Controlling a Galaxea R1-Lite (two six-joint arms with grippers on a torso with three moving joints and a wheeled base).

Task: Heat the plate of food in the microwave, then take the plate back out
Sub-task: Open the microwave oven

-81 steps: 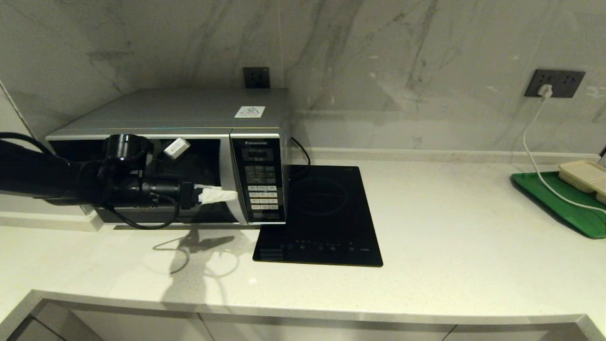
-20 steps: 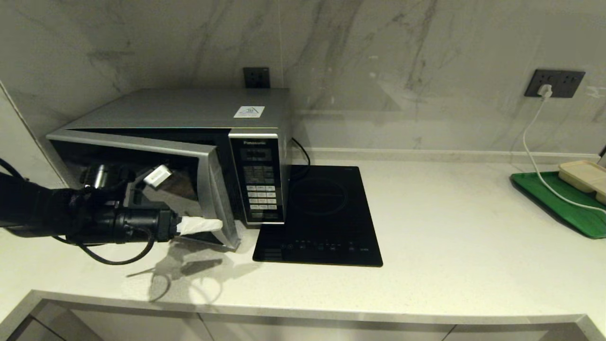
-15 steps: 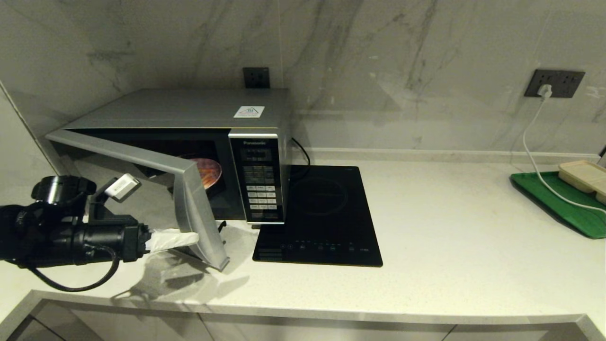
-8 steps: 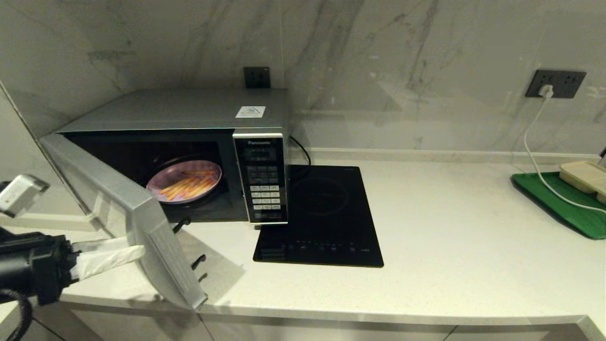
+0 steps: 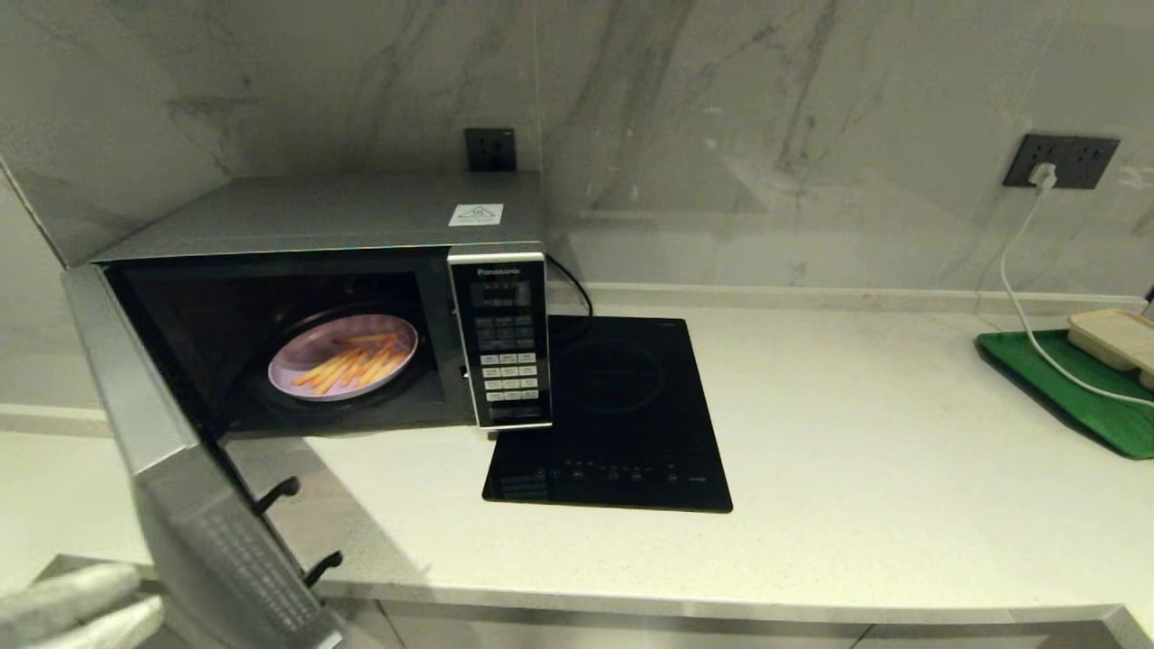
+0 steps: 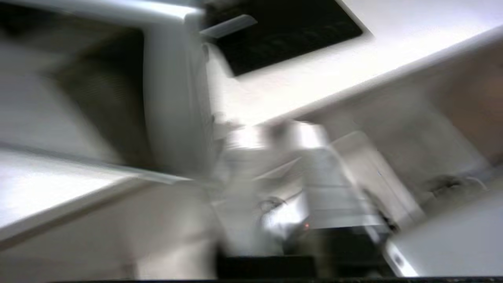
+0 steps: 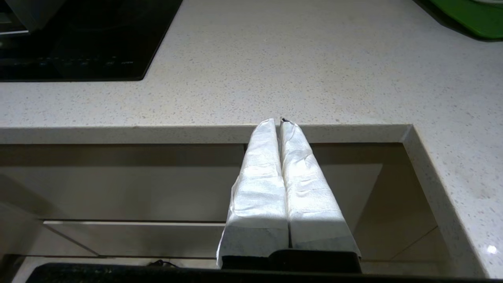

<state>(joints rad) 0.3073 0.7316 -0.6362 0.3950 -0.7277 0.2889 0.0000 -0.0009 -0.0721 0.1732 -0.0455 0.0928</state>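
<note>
Head view, starting at the far left: the left gripper sits low in the corner, just beside the outer face of the microwave's door, and it is partly open, though whether it is closing I cannot tell, the blur there being too heavy. The door stands swung wide out over the front edge of the surface, which looks like the point of it: the cavity is fully clear for a reach inside. Within the microwave the plate of food lies flat on the turntable, roughly central, its fries heaped toward the middle, so it should lift out level without spilling if taken by the near rim. I'd judge the heating done and the taking-out about to start. Right of the cavity is the keypad panel, then the black hob just beside the microwave, leaving a broad stretch of bare surface to set the plate on. Far right a green tray carries a beige compartment tray, well apart from the work. The right gripper is parked below the surface edge, pressed closed on nothing.
</note>
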